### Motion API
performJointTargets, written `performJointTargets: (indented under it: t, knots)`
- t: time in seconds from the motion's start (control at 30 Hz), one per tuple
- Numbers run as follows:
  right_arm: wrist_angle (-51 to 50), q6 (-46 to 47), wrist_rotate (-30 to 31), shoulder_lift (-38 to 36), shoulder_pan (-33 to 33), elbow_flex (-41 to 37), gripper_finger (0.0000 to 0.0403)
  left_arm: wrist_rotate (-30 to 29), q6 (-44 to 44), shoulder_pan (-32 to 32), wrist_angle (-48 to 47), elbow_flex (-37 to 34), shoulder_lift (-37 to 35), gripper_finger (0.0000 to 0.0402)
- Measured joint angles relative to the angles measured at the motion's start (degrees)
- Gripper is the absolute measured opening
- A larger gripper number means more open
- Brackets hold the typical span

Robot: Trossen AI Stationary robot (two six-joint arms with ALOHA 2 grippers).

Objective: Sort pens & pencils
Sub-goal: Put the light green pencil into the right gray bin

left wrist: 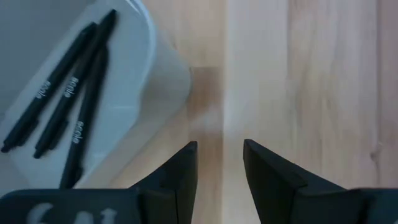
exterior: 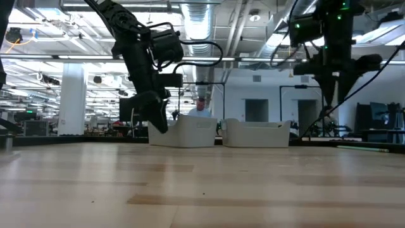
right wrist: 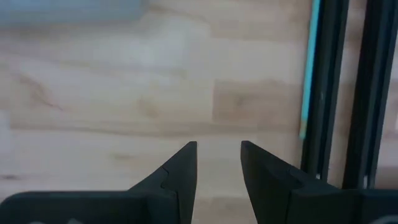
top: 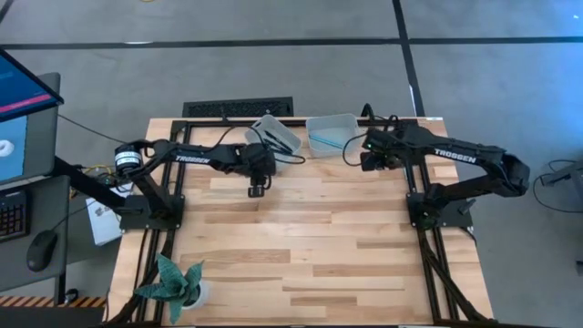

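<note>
Leftmost, the left end effector (top: 258, 190) hangs over bare wood just in front of the left bin (top: 276, 135), its two dark fingers (left wrist: 180, 174) parted by a narrow gap and holding nothing. In the left wrist view that pale, round-cornered bin sits just beyond the fingertips and to one side, and three black pens (left wrist: 62, 102) lie side by side on its floor, slanted, close together, each with pale lettering on the barrel. In the low view this end effector (exterior: 158, 120) points down, clear of the table (top: 319, 246).

Next to the left bin stands the right bin (top: 332, 133), the two nearly touching at the table's far edge; something teal shows inside it in the high view.

Farther right, the right end effector (top: 367, 160) hovers near the right bin's front corner, fingers (right wrist: 177, 174) slightly apart and empty, above plain planks. Beyond them a teal pencil (right wrist: 309, 68) lies on the wood right against the dark frame rail (right wrist: 329, 93) along the table's right edge, parallel to it.

Between the arms and toward the near edge, the tabletop is wide open wood; a potted plant (top: 173, 282) stands at the near left corner.
</note>
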Motion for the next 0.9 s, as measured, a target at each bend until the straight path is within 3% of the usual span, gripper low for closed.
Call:
performJointTargets:
  t: [0.3, 0.9]
  knots:
    - [2.9, 6.8, -6.1, 0.0, 1.3, -9.5, 0.0146, 0.1, 0.3, 2.3, 2.6, 0.0, 0.0, 0.0122]
    - [4.3, 11.5, -5.7, 0.0, 1.2, -15.4, 0.0146, 2.5, 2.0, 3.0, 7.0, 0.0, 0.0, 0.0122]
